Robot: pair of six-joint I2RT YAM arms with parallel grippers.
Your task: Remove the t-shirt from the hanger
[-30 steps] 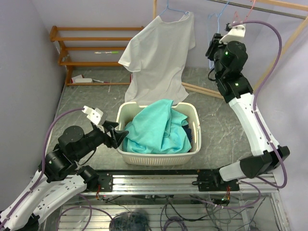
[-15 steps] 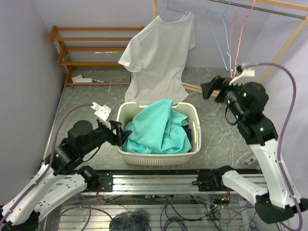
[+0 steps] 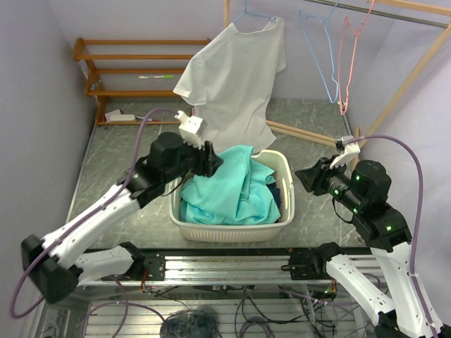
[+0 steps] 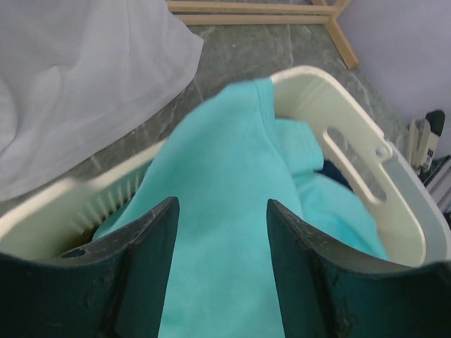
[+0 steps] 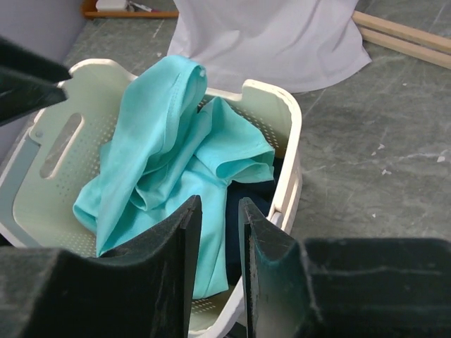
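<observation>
White t-shirt (image 3: pixel 232 77) hangs from its hanger (image 3: pixel 248 13) at 12 o'clock. My left pincer (image 3: pixel 211 159) hovers over the basket (image 3: pixel 232 229), my right pincer (image 3: pixel 301 175) at 3 o'clock.

Left wrist: jaws released and empty, shirt at 10 o'clock.

Right wrist: fingers narrowly parted, empty.

Best to lift a shoulder off the hanger, not tug the hem.
</observation>
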